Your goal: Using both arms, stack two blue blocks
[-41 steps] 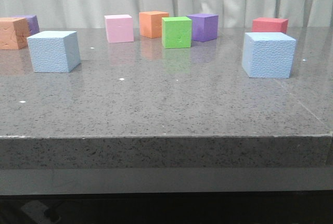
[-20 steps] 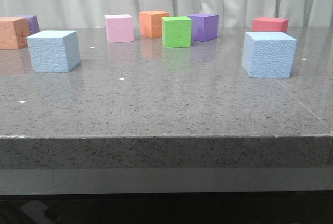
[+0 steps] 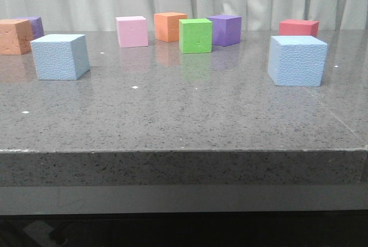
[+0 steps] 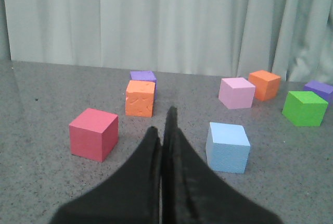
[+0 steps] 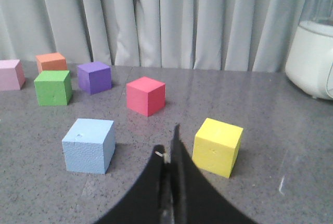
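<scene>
Front view: blue blocks (image 3: pixel 60 57) well apart.

Two blue blocks (image 3: pixel 60 57) (image 3: pixel 296 60), perhaps nine other cubes (image 3: pixel 195 35)

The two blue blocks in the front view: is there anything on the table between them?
No. In the front view the stretch of table between the left blue block and the right blue block is bare; the other cubes stand farther back.

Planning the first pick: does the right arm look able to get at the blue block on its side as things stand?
Probably yes. In the right wrist view the blue block stands alone on the table, apart from the yellow cube and pink-red cube. The right hand is shut, so it must open first.
</scene>
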Tool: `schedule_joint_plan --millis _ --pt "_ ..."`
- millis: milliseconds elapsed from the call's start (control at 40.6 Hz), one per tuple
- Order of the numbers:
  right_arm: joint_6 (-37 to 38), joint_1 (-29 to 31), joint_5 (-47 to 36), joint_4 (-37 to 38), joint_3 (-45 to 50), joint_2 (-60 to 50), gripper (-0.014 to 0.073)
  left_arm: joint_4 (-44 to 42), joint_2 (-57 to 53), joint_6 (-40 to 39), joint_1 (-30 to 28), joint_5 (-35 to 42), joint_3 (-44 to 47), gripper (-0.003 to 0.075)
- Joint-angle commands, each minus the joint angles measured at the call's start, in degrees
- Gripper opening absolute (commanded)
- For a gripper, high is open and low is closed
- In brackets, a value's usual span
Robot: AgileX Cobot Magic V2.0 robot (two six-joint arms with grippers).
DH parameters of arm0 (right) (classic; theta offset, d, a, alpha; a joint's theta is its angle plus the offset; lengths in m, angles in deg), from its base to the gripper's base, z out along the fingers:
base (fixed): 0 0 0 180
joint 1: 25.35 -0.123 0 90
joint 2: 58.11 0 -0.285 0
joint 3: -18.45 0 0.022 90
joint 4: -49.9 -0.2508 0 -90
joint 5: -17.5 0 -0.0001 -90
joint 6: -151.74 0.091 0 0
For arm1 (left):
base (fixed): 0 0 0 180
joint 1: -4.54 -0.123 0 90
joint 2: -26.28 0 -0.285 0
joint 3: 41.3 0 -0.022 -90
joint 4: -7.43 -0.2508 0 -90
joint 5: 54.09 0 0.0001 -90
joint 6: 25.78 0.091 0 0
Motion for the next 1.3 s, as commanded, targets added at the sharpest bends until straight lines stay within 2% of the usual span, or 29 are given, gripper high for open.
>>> schedule_joint_plan --millis 0,197,640,714,763,787,837,935,1009,1280 --pt "-0.2 0.3 -1.4 -0.4 -4.2 4.2 -0.0067 2.0 3.8 -0.3 0.0 4.1 -2.7 -0.0020" --pt "-0.2 0.3 -4.7 -0.4 -4.3 5.5 -0.0067 2.4 7.1 -0.3 0.0 5.6 -2.6 -0.0020" --pt "-0.2 0.3 -4.0 -0.4 -4.2 5.5 -0.0057 2.5 7.3 -0.3 0.0 5.9 -2.6 -0.0020" --pt "-0.2 0.3 -4.1 -0.4 -4.0 5.5 0.0027 2.5 7.3 -0.3 0.0 5.9 -2.6 -0.0005" --pt "-0.2 0.3 -4.1 -0.4 -4.0 5.5 0.0150 2.2 7.3 -0.3 0.0 5.9 -2.6 0.0053" --pt "-0.2 0.3 -4.0 -0.4 -4.0 5.5 0.0258 1.8 7.3 -0.3 0.0 6.2 -2.6 0.0092" --pt "-0.2 0.3 -4.0 0.0 -4.0 5.5 0.0406 0.0 7.3 -0.3 0.0 6.8 -2.6 0.0225" --pt "-0.2 0.3 -4.0 -0.4 -4.0 5.5 0.0600 -1.6 7.3 -0.3 0.0 8.3 -2.6 0.0463" --pt "-0.2 0.3 -4.0 -0.4 -4.0 5.5 0.0632 -1.5 7.3 -0.3 0.0 8.5 -2.6 0.0519" --pt "-0.2 0.3 -4.0 -0.4 -4.0 5.5 0.0632 -1.3 7.3 -0.3 0.0 8.5 -2.6 0.0470"
